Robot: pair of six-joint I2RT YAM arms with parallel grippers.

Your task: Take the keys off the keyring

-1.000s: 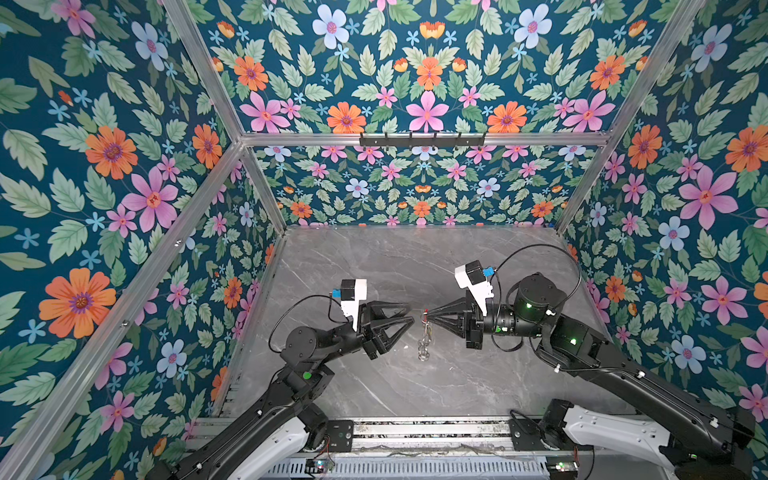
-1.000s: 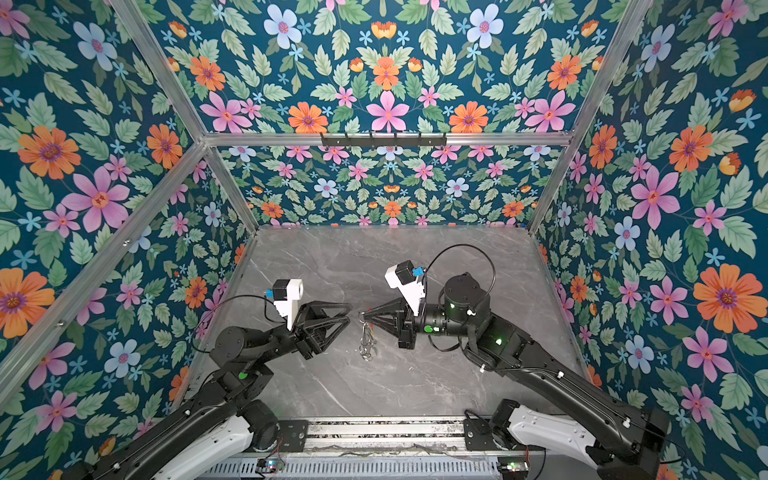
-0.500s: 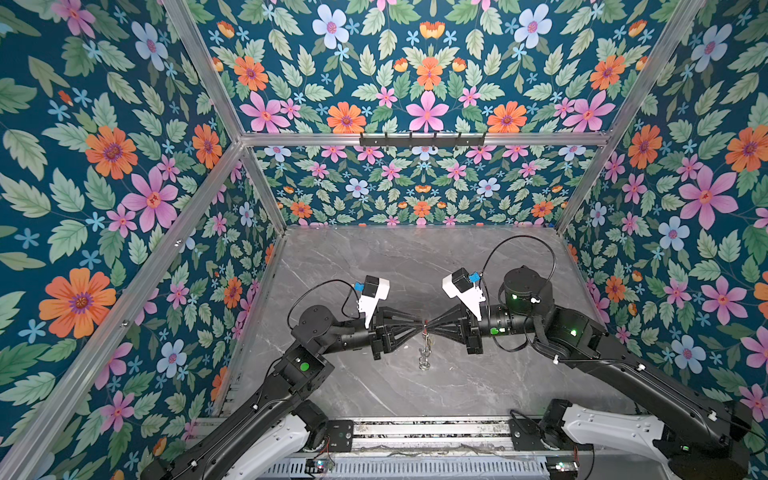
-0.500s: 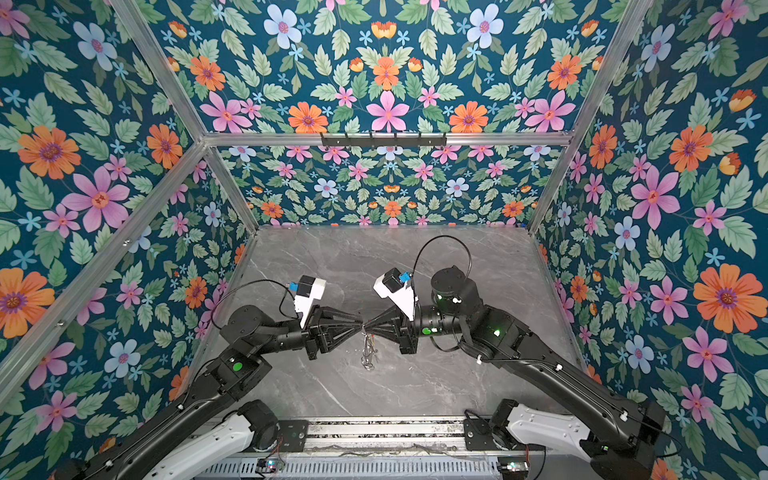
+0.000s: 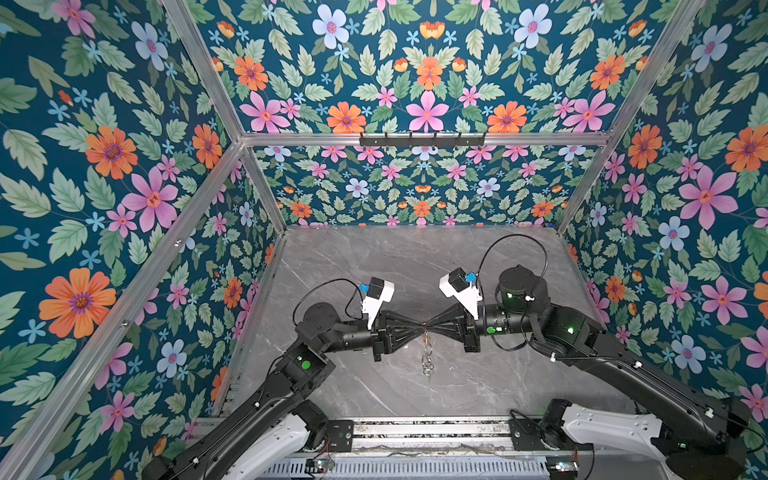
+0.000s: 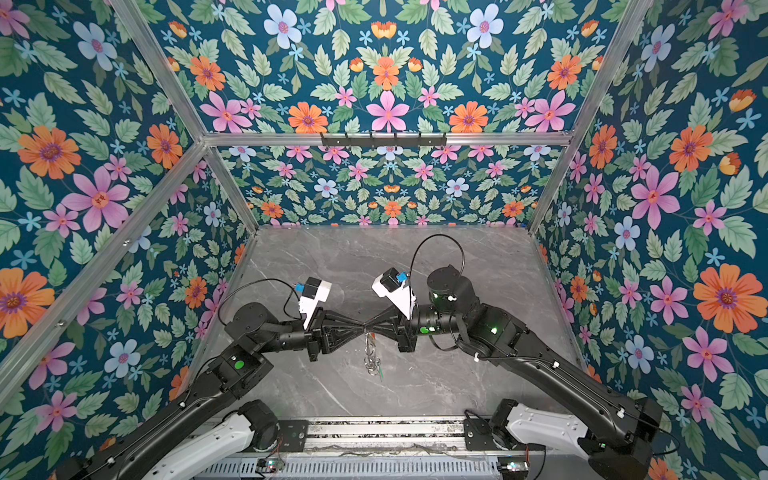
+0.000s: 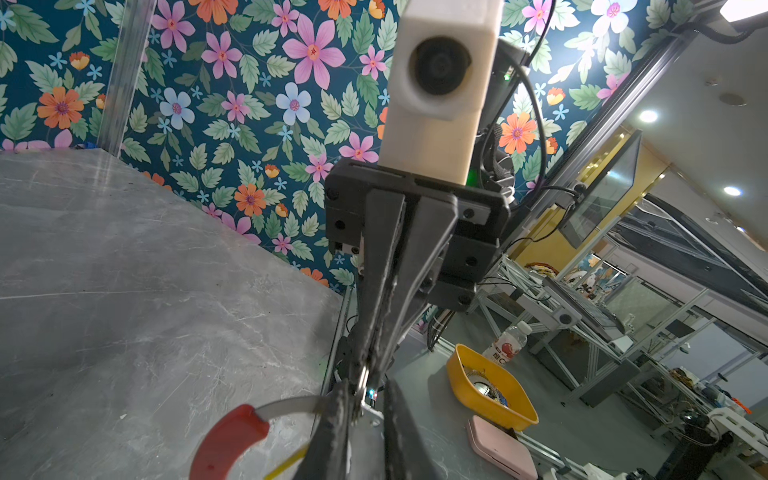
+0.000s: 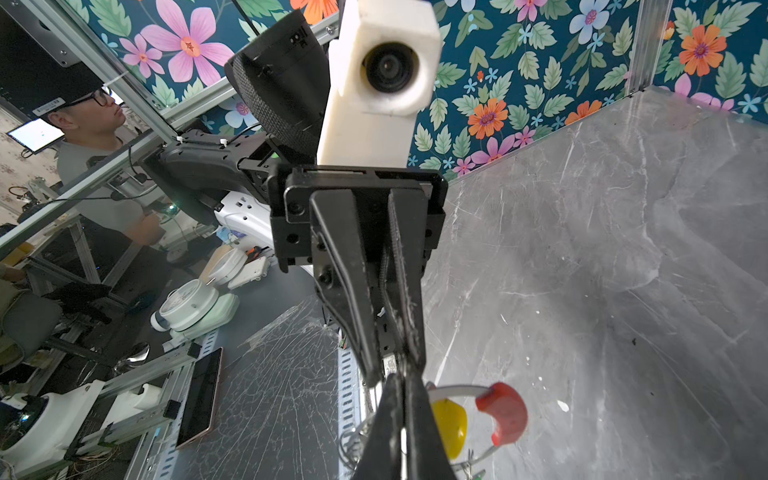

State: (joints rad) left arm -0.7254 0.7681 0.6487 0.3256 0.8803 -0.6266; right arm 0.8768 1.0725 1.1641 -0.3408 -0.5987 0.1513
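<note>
Above the middle of the grey marble table (image 5: 374, 266) both grippers meet tip to tip. The keyring (image 5: 428, 353) (image 6: 370, 353) hangs edge-on below them, a thin grey ring with a red segment (image 7: 226, 444) (image 8: 503, 413). My right gripper (image 5: 429, 325) (image 8: 401, 386) is shut on the ring's top. My left gripper (image 5: 421, 326) (image 7: 365, 395) has its jaws drawn in around the grey band right beside those tips. The keys dangle low on the ring: a yellow one (image 8: 449, 428) and one with a green tag (image 5: 431, 379) (image 6: 380, 376). Small silver loops (image 8: 353, 446) hang there too.
Flowered walls close in the table on three sides, with a black hook rail (image 5: 422, 139) on the back frame. The arms' mounting rail (image 5: 415, 432) runs along the front edge. Beyond the cage stand a yellow tray (image 7: 490, 395) and a pink case (image 7: 498, 453).
My left arm has reached right to the hanging keyring and its jaws have narrowed around the band. The right gripper stayed about where it was, still holding the ring.
</note>
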